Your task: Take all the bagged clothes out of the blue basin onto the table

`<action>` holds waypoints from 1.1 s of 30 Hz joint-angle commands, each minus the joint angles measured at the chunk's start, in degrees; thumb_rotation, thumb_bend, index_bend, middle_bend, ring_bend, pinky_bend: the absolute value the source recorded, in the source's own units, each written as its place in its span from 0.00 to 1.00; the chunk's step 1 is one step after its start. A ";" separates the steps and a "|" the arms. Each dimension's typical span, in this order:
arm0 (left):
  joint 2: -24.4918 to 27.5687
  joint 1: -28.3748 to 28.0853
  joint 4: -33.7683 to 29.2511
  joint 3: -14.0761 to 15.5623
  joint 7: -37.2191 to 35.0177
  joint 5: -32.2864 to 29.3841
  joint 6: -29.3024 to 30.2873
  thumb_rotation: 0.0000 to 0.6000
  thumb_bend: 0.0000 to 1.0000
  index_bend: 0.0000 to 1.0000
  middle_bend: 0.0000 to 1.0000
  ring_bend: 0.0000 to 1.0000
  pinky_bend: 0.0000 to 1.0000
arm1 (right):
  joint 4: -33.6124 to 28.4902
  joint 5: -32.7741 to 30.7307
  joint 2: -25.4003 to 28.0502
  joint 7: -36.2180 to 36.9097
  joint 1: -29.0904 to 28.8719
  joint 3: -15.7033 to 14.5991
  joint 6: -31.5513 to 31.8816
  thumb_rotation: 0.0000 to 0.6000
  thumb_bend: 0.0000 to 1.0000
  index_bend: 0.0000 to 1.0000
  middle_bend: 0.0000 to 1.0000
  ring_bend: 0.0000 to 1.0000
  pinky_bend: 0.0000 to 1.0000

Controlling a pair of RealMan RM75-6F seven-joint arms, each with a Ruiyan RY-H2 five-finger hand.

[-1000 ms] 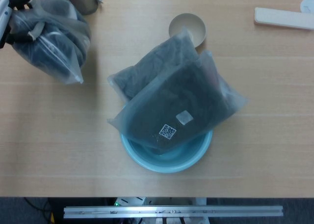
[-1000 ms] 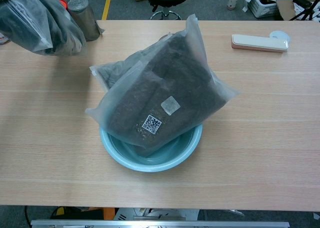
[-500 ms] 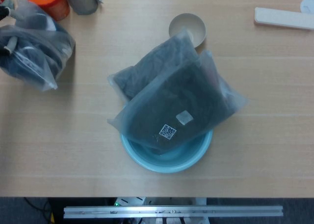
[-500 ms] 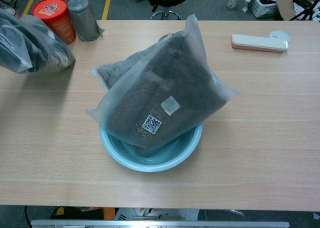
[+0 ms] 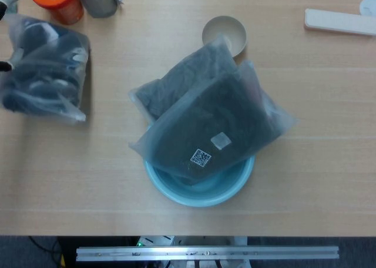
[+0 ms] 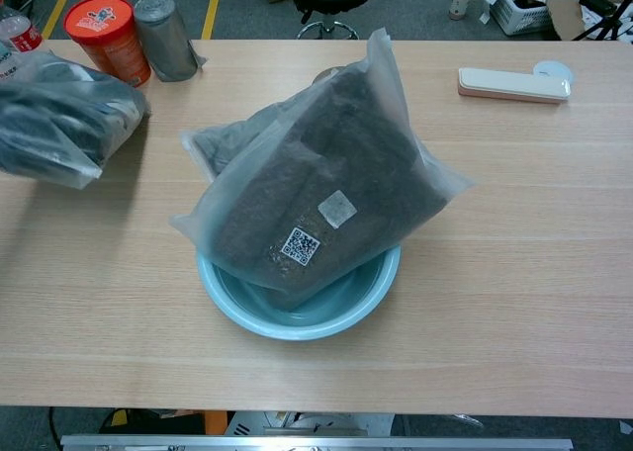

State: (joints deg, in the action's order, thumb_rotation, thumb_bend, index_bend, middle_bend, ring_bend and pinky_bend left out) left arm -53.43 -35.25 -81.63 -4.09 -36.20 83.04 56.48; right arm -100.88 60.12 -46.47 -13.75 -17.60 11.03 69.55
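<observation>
left hand (image 5: 6, 0) at far-left edge, fingers' state untellable | dark clothes in clear plastic bag (image 5: 44, 68) still in the air above wooden surface (image 5: 317, 162) | release fully, lift clear | two grey bagged garments (image 5: 214, 130) remain in round blue basin (image 5: 202, 191)

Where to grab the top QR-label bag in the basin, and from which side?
Probably the upper right end of the QR-label bag, where it sticks up and overhangs the blue basin rim. Come from above on the right, fingers pinching the loose film edge near the top corner. The lower end sits down in the basin, and the second bag crowds the left.
</observation>
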 commanded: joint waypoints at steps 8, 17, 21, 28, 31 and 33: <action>7.50 -0.42 -14.13 0.41 -0.95 7.16 1.03 1.00 0.38 0.00 0.00 0.00 0.00 | 0.67 0.26 -0.26 0.70 0.16 -0.19 -0.28 1.00 0.25 0.37 0.51 0.38 0.52; 8.28 -4.88 -19.59 2.68 -7.72 15.94 -3.20 1.00 0.34 0.00 0.00 0.00 0.00 | 0.95 0.88 -0.13 1.33 0.37 -0.26 -0.19 1.00 0.25 0.37 0.51 0.38 0.52; 7.06 -6.56 -20.80 2.30 -7.69 15.71 -4.61 1.00 0.33 0.00 0.00 0.00 0.00 | 0.99 0.91 -0.11 1.47 0.43 -0.27 -0.21 1.00 0.25 0.37 0.51 0.38 0.52; 4.07 -9.14 -22.69 0.13 -3.04 12.19 -7.41 1.00 0.29 0.00 0.00 0.00 0.00 | 1.09 1.10 -0.06 1.66 0.47 -0.30 -0.30 1.00 0.25 0.37 0.51 0.38 0.52; 1.83 -11.01 -23.28 -1.24 0.74 8.22 -10.68 1.00 0.29 0.00 0.00 0.00 0.00 | 1.13 1.27 0.00 1.73 0.53 -0.35 -0.28 1.00 0.25 0.37 0.51 0.38 0.52; 0.34 -12.14 -23.35 -1.89 3.37 5.64 -12.72 1.00 0.29 0.00 0.00 0.00 0.00 | 1.12 1.31 0.09 1.84 0.62 -0.35 -0.20 1.00 0.25 0.37 0.51 0.38 0.52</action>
State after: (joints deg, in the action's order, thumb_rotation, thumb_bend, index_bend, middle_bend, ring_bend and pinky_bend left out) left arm -51.25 -45.84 -104.50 -4.86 -35.39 91.22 46.02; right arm -99.76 61.43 -46.38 -11.91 -16.97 10.68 69.35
